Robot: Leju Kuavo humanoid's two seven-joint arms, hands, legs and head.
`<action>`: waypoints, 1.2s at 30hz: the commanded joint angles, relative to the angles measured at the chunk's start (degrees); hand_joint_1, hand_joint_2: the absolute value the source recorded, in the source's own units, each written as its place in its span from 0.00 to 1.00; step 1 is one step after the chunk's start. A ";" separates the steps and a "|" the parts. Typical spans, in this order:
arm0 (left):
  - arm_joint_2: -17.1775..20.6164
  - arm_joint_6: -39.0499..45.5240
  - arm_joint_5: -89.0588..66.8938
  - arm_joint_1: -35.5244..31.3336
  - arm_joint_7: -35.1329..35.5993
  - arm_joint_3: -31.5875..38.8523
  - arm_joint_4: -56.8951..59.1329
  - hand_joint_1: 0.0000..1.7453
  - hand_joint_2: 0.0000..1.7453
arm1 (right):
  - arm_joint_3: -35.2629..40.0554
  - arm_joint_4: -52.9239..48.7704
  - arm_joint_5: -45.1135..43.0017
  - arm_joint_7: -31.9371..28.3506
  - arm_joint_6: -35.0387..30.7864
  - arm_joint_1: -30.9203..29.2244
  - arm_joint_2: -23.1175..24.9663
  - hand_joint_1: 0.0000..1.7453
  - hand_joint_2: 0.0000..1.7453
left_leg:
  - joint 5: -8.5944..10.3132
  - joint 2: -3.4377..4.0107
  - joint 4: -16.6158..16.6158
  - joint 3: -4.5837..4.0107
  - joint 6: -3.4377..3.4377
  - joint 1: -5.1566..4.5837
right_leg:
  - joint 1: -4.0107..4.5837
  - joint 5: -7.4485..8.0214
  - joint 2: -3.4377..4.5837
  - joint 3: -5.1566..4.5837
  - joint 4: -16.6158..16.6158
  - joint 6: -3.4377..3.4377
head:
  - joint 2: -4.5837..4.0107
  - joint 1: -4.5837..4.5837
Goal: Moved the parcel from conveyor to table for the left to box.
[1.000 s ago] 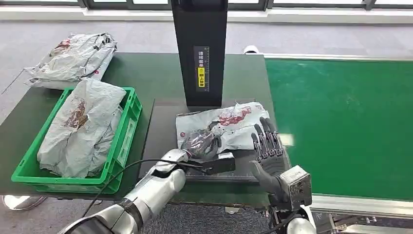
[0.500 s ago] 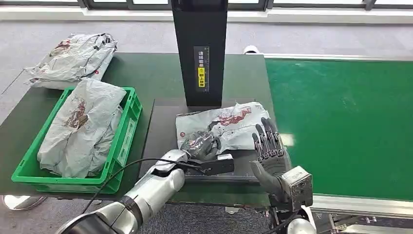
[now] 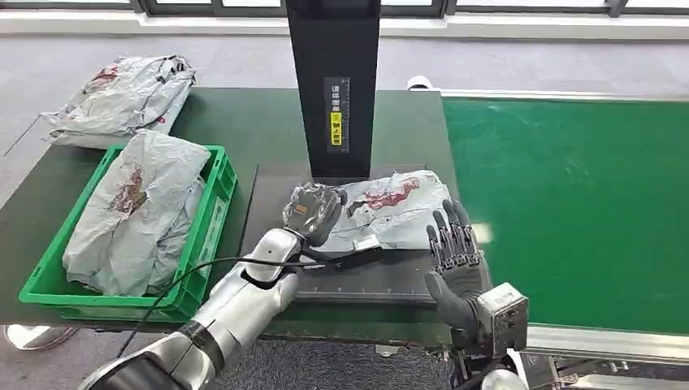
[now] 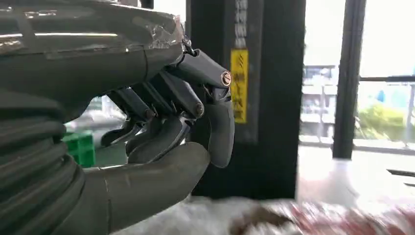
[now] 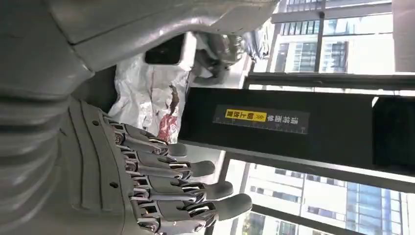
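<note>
The grey-white parcel (image 3: 394,210) with red print lies on the black mat (image 3: 366,283) in front of the black scanner column (image 3: 335,89). My left hand (image 3: 313,213) is raised over the parcel's left end without holding it, while the parcel stays flat. In the left wrist view the left hand (image 4: 171,127) has its fingers curled in towards the thumb, above the blurred parcel (image 4: 303,218). My right hand (image 3: 455,253) stands upright with fingers spread at the parcel's right, apart from it. The right wrist view shows the right hand (image 5: 161,186) holding nothing, and the parcel (image 5: 147,93) beyond.
A green crate (image 3: 218,213) holding a grey parcel (image 3: 138,215) sits on the table's left. Another grey parcel (image 3: 122,96) lies at the far left corner. The green conveyor (image 3: 569,211) runs along the right.
My left hand has moved away from me and to the left, rising without the parcel. My right hand has drawn back slightly towards me.
</note>
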 commanded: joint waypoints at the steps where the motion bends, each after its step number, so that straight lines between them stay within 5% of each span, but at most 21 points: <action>1: 5.54 -0.33 -3.12 0.16 0.27 2.20 -4.77 0.66 1.00 | -0.20 3.22 -0.15 -0.95 0.20 -1.47 -3.14 0.00 1.00 | 0.02 0.37 -0.10 0.08 0.03 0.04 | 0.07 0.11 0.08 0.03 -0.13 -0.04 | -0.02 0.00; 2: 5.34 -0.44 -3.24 0.42 -0.23 2.36 -5.32 0.00 1.00 | -0.18 3.64 -0.16 -0.96 0.28 -1.92 -3.13 0.00 1.00 | 0.05 0.42 -0.14 0.08 0.04 0.06 | 0.10 0.15 0.05 0.04 -0.19 -0.05 | 0.00 0.00; 11: 4.07 -3.94 -4.30 2.15 -1.54 0.18 -6.50 0.00 1.00 | -0.07 4.62 -0.13 -0.95 0.71 -3.12 -2.75 0.00 1.00 | 0.04 0.20 -0.07 0.05 0.01 0.02 | 0.04 0.07 -0.05 0.06 -0.11 -0.02 | 0.00 0.00; 31: 3.12 -15.39 1.75 0.47 -6.44 -1.98 15.08 0.00 1.00 | 0.88 7.40 0.27 -1.00 2.25 -5.03 -1.67 0.00 1.00 | 0.09 0.26 -0.16 0.12 0.01 0.04 | 0.07 0.13 -0.05 0.13 -0.20 -0.04 | 0.00 0.00; 32: 3.29 -15.27 1.74 0.55 -6.28 -1.94 15.38 0.02 1.00 | 0.92 7.39 0.26 -1.00 2.29 -4.84 -1.72 0.00 1.00 | 0.07 0.15 -0.12 0.13 -0.01 0.01 | 0.04 0.08 -0.05 0.16 -0.13 -0.03 | -0.02 0.00; 33: 3.33 -15.07 1.78 0.46 -6.45 -1.85 15.99 1.00 1.00 | 1.10 6.95 0.51 -1.38 2.25 -4.59 -1.94 0.00 1.00 | 0.12 0.19 -0.19 0.16 0.01 0.04 | 0.08 0.14 -0.09 0.22 -0.24 -0.03 | -0.02 0.00; 36: 3.24 -15.31 1.62 -0.05 -6.50 -1.96 16.80 1.00 1.00 | 1.17 6.42 0.47 -1.48 2.45 -4.62 -2.08 0.00 1.00 | 0.10 0.19 -0.15 0.18 0.00 0.01 | 0.04 0.12 -0.05 0.24 -0.15 -0.03 | -0.02 0.00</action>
